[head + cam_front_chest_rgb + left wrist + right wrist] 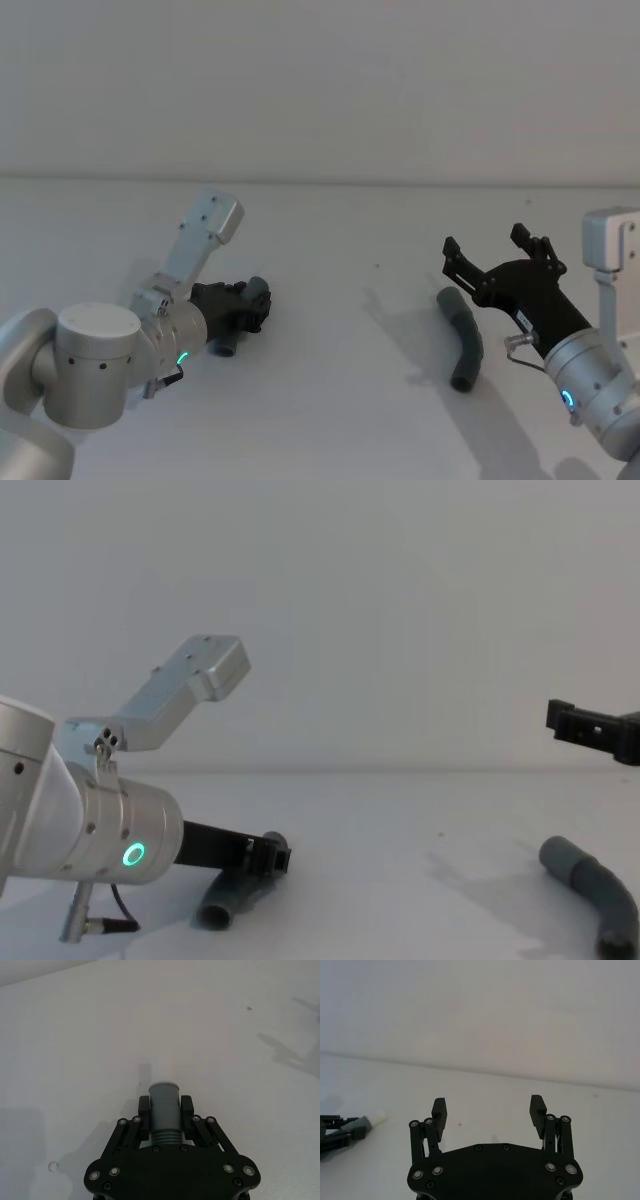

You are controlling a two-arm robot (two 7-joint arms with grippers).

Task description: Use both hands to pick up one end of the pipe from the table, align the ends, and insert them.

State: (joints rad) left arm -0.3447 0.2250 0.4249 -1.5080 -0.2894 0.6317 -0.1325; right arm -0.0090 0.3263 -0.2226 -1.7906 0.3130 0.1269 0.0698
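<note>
Near right hand (487,242), loose pipe piece (465,340)

In the head view, the plug-tipped pipe piece (228,345) sits within the left end effector (255,300), left of centre. The other pipe piece (465,335) lies on the table (330,400) right of centre, below the right end effector (487,245).

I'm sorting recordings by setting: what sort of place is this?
Probably a robot lab or test bench: a white table against a plain wall, the left hand gripping one pipe piece low on the table, the open right hand poised near the other pipe piece.
</note>
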